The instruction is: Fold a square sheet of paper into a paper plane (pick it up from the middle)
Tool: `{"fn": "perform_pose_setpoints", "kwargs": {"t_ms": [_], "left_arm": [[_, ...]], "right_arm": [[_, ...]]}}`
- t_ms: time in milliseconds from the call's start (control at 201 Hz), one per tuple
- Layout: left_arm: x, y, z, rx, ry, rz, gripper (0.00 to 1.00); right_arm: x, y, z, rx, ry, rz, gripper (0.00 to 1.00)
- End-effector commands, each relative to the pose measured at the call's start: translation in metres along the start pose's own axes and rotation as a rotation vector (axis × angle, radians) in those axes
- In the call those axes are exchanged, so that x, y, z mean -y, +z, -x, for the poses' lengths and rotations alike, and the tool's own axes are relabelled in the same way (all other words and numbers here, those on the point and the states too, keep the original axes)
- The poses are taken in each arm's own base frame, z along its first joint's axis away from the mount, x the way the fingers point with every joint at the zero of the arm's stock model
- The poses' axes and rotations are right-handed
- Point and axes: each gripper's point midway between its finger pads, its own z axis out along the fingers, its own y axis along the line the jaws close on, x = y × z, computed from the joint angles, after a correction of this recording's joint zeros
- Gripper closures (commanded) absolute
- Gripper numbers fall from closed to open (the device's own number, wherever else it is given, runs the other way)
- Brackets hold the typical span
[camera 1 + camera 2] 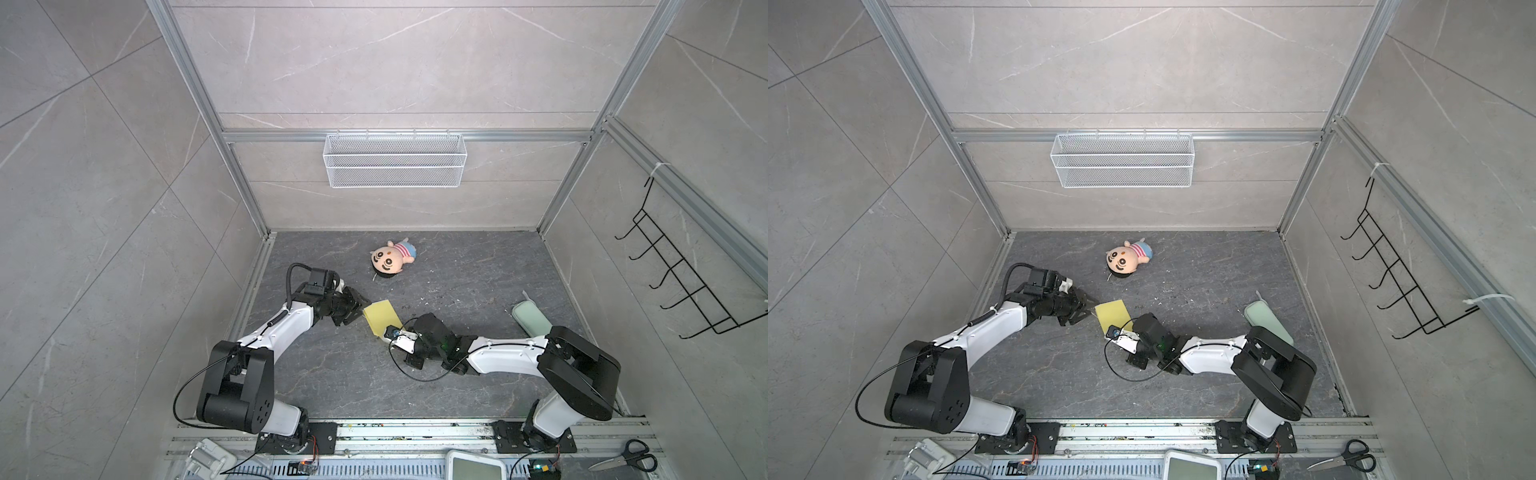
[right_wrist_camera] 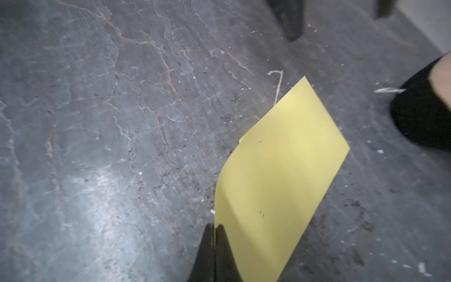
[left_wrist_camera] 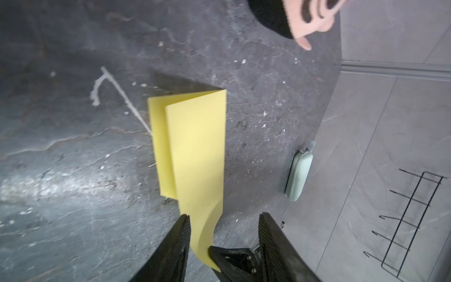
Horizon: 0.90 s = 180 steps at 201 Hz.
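Right hand (image 2: 214, 228): fingers pressed together, clamped on one edge of the thin pale-yellow square sheet of paper (image 2: 280, 171). Left hand (image 3: 224, 216): fingers apart, with nothing between them. The sheet is folded over on itself, its two layers slightly offset. In both top views it spans the gap between the two hands over the dark grey stone-pattern surface (image 1: 457, 270), nearer the camera than the round-headed plush doll (image 1: 390, 259). The pale green rounded flat pad (image 1: 530, 320) lies well apart.
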Motion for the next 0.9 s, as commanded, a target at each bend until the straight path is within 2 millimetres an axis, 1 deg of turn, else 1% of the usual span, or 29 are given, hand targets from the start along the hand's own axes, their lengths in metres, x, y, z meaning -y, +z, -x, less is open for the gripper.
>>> {"fn": "perform_pose_setpoints", "kwargs": {"t_ms": [0,115,209,299,433,568,642,891], "left_arm": [[0.009,0.01,-0.004,-0.049,0.086,-0.017,0.54],[0.015,0.034,-0.007,-0.096,0.116,-0.019,0.62],[0.015,0.051,-0.011,-0.137,0.124,-0.002,0.71],[0.007,0.067,-0.016,-0.173,0.133,0.05,0.76],[-0.014,0.086,-0.024,-0.226,0.148,0.156,0.81],[-0.03,0.095,-0.027,-0.252,0.157,0.225,0.85],[-0.037,0.098,-0.029,-0.264,0.156,0.243,0.87],[-0.052,0.102,-0.037,-0.299,0.168,0.294,0.91]], "right_arm": [[-0.012,-0.006,0.006,-0.009,0.104,0.088,1.0],[-0.018,-0.007,0.005,-0.015,0.142,0.126,1.0],[-0.02,-0.006,0.006,-0.012,0.161,0.135,1.0],[-0.022,-0.005,0.007,-0.005,0.174,0.149,1.0],[-0.023,-0.002,0.008,-0.004,0.188,0.165,1.0],[-0.017,0.0,0.008,0.0,0.219,0.16,1.0],[-0.009,0.002,0.007,-0.003,0.251,0.15,1.0],[0.012,0.013,-0.001,-0.034,0.333,0.143,1.0]]}}
